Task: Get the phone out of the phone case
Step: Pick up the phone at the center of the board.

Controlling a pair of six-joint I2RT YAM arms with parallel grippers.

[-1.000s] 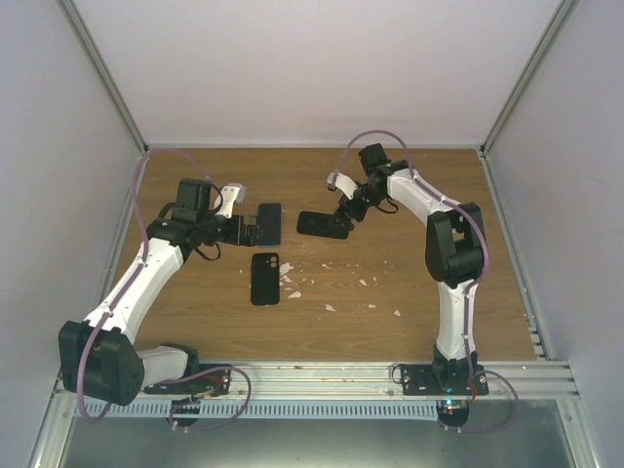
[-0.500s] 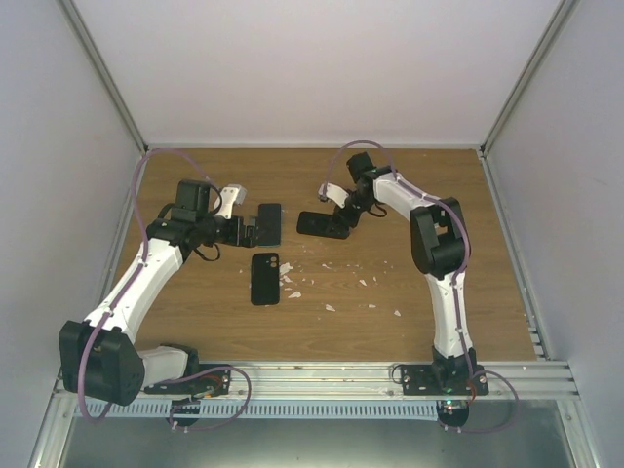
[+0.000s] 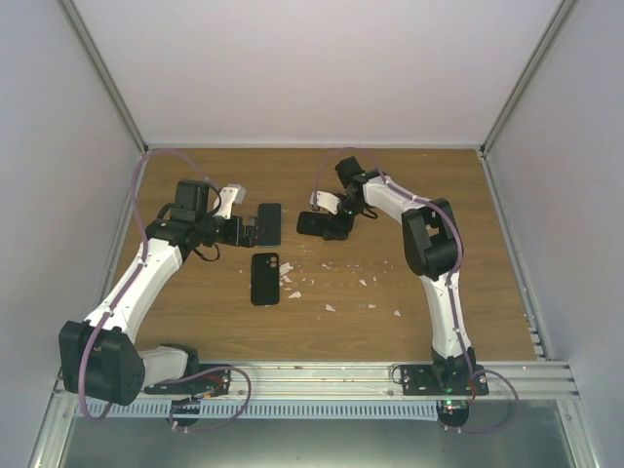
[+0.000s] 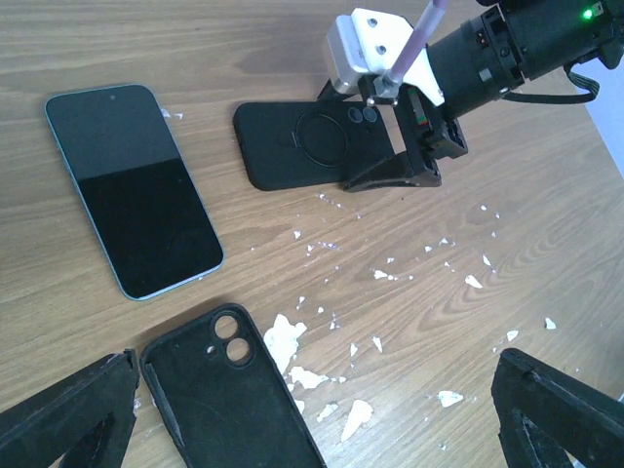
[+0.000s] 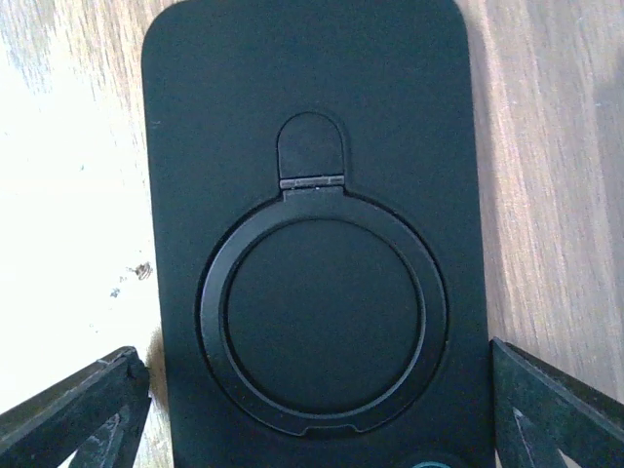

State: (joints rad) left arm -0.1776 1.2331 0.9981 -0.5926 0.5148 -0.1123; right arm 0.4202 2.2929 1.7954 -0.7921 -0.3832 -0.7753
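Note:
A black phone case with a round ring stand lies back-up on the wooden table, also seen in the top view and the left wrist view. My right gripper hangs low over it, open, one fingertip beside each long edge. Whether a phone sits inside it is hidden. A bare phone lies screen-up left of it. An empty black case lies inside-up nearer me. My left gripper is open above that empty case and holds nothing.
White flakes are scattered on the wood between the cases and to the right. Pale walls close in the table at the back and both sides. A metal rail runs along the near edge by the arm bases.
My right arm has swung its wrist left and down onto the ring case, its elbow following leftward. The left arm, the phone and the empty case have not moved.

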